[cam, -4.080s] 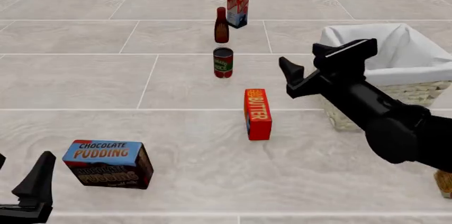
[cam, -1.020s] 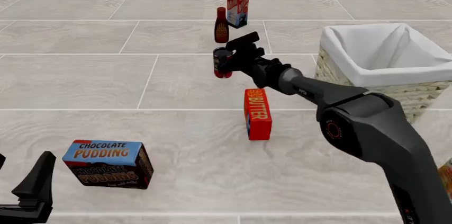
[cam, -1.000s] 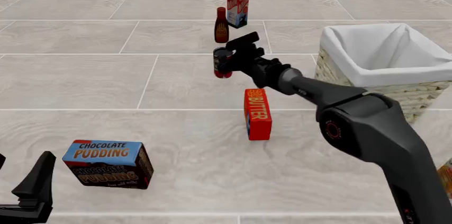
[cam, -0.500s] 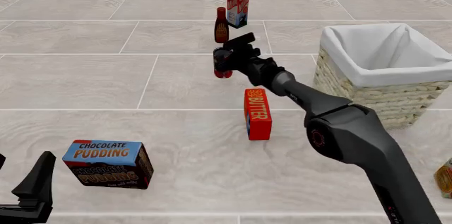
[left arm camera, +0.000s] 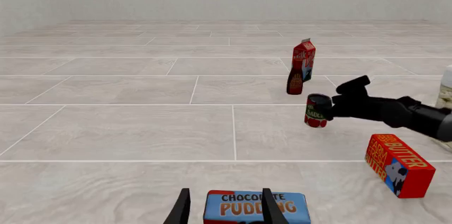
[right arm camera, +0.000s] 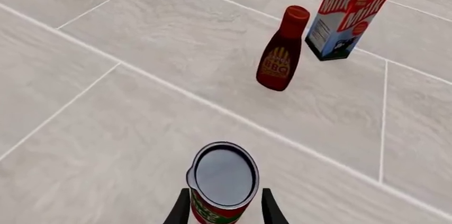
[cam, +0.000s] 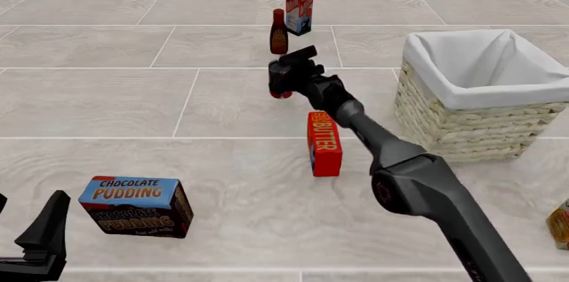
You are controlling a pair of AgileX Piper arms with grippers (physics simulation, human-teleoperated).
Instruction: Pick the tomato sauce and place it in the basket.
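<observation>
Your right pincer (cam: 282, 77) is stretched far forward across the desk (cam: 106, 95), and its two fingers sit on either side of the tomato sauce can (cam: 279, 81). In the right wrist view the can (right arm camera: 222, 181) stands upright between the finger tips, dark lid up, with the fingers close against its sides; you cannot tell from these pictures whether they are truly pressing on it. In the left wrist view the can (left arm camera: 317, 110) still looks set on the desk, with the right pincer (left arm camera: 333, 103) at its side.

From the can, the BBQ sauce bottle (cam: 279, 32) stands at 12 o'clock, near but apart, and the milk carton (cam: 300, 7) is just beyond that, toward 1 o'clock. The butter box (cam: 324, 143) lies on its side at 5 o'clock from the can, beside your right arm. The basket (cam: 480, 112) sits at about 4 o'clock from the can, well apart, its white cloth lining folded over the rim.

Your left pincer (cam: 36, 245) rests at the near left corner, released, holding nothing. Its fingers (left arm camera: 182, 211) frame the chocolate pudding box (left arm camera: 255, 207) in the left wrist view, and that box (cam: 135, 205) lies just beside it on the desk.
</observation>
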